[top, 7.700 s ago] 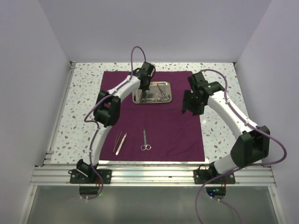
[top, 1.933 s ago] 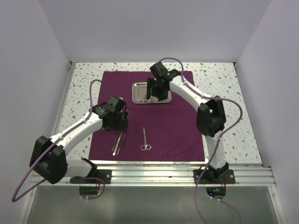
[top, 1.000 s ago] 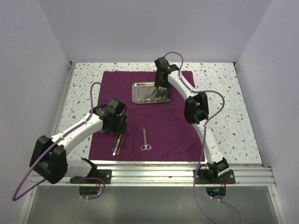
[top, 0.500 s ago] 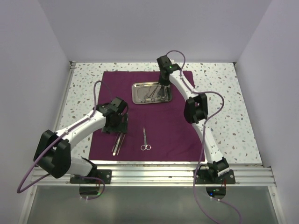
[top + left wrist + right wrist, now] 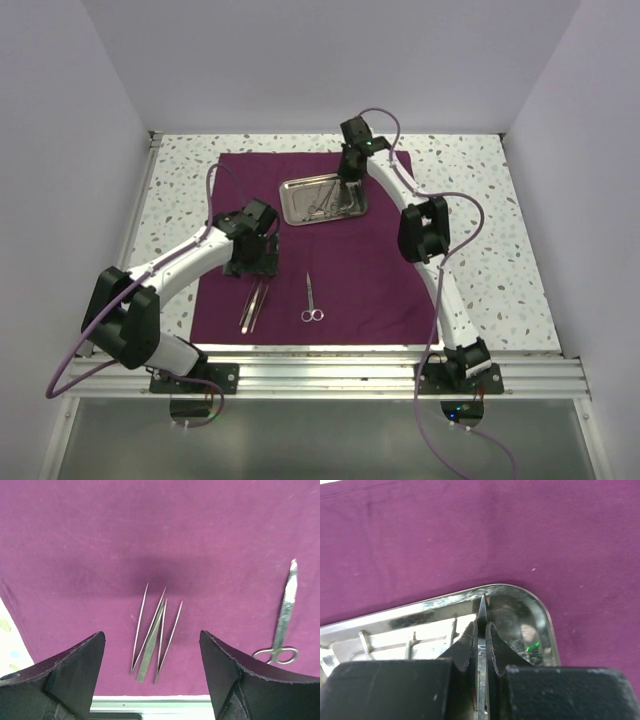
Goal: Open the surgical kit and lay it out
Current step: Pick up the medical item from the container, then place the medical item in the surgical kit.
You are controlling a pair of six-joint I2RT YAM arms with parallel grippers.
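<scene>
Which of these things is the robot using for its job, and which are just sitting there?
For the job:
- purple cloth
- steel tray
- tools in the tray
- tweezers
- scissors
- pointed tool, pinched in the right gripper

Just there, not part of the kit:
- speckled table
- metal rail at the front

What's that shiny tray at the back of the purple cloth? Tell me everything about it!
The tray is a small, shallow rectangle of shiny, mirror-like metal with rounded corners and a raised rim. It lies flat on the purple cloth, towards the cloth's far edge. A few slim metal instruments lie inside it. The right gripper reaches into its far right corner, jaws shut on a slim pointed instrument.
</scene>
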